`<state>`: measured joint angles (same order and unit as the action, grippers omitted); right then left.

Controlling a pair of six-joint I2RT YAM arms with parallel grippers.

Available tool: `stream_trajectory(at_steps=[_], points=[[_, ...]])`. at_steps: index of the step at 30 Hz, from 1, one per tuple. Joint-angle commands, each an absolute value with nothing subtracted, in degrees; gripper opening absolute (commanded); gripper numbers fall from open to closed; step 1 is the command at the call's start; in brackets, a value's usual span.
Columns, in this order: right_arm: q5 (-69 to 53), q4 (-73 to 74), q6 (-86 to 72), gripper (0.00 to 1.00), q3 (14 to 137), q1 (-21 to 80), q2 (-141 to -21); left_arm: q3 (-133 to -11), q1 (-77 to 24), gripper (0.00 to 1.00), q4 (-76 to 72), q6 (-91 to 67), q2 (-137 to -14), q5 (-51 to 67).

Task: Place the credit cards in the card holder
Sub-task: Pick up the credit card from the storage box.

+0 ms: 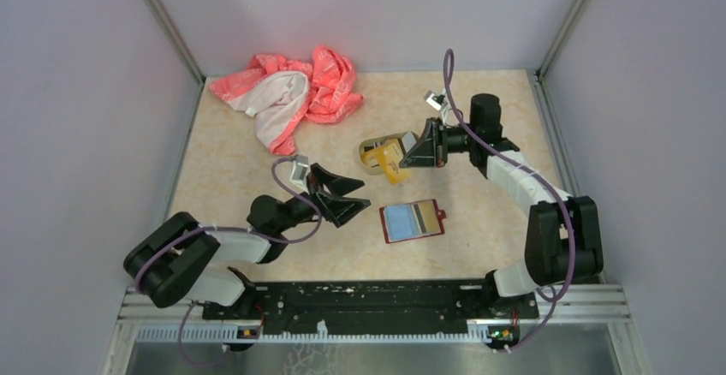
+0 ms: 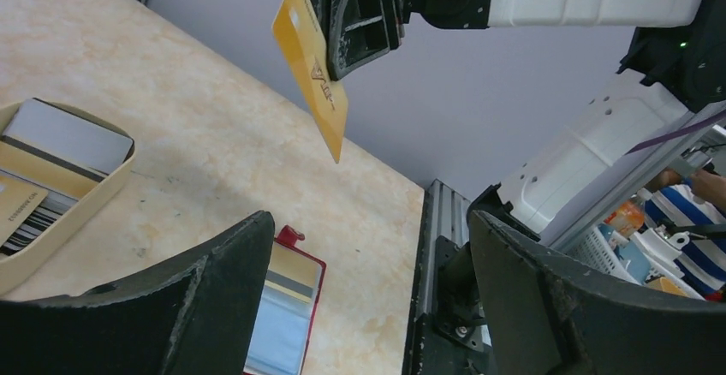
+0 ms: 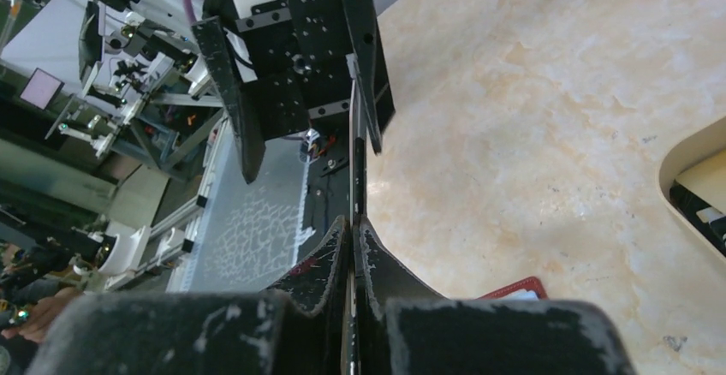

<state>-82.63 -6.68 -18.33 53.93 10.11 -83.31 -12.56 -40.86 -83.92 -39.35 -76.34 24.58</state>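
Yellow card (image 2: 312,71), clenched in right gripper (image 1: 404,154), raised near tan tray (image 2: 77,212); left gripper (image 1: 364,196) spread wide, empty, beside open red wallet (image 2: 289,237); pink cloth (image 1: 291,92) behind.

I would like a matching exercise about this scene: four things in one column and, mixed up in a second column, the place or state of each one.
1. yellow-gold plastic card
2. dark-red folding wallet
3. tan rounded tin tray
4. left gripper

a. open, holding nothing
b. lying open on the beige table
c. pinched in the shut right gripper
d. has other cards lying in it

Pairs: 1-c, 2-b, 3-d, 4-a
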Motion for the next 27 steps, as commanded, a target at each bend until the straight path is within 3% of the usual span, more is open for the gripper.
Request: stream_trajectory(at_steps=[1, 9, 16, 20, 23, 26, 27], points=[[-84.5, -13.2, -18.9, 0.0, 54.0, 11.7, -81.5, -16.4, -42.0, 0.87, -99.4, -41.5, -84.4, 26.1], [-83.7, -11.7, -16.7, 0.0, 53.9, 14.5, -81.7, -23.5, -45.0, 0.73, -102.6, -43.9, -94.1, 24.3], [-82.9, -9.5, -14.4, 0.0, 53.9, 15.1, -82.3, -25.8, -45.3, 0.69, -101.5, -44.0, -94.7, 24.6], [-82.8, -6.7, -11.5, 0.0, 54.4, 16.3, -82.3, -26.2, -45.3, 0.61, -101.4, -43.2, -94.7, 22.5], [-82.4, -2.8, -8.0, 0.0, 55.1, 16.7, -82.3, -26.4, -45.3, 0.42, -101.4, -42.5, -94.5, 21.7], [-81.5, 2.0, -3.6, 0.0, 56.0, 16.9, -82.4, -26.0, -45.0, 0.0, -99.9, -41.4, -93.9, 21.9], [-81.3, 3.6, -2.3, 0.03, 56.4, 16.9, -82.3, -25.8, -44.8, 0.0, -99.2, -41.1, -93.6, 22.6]])
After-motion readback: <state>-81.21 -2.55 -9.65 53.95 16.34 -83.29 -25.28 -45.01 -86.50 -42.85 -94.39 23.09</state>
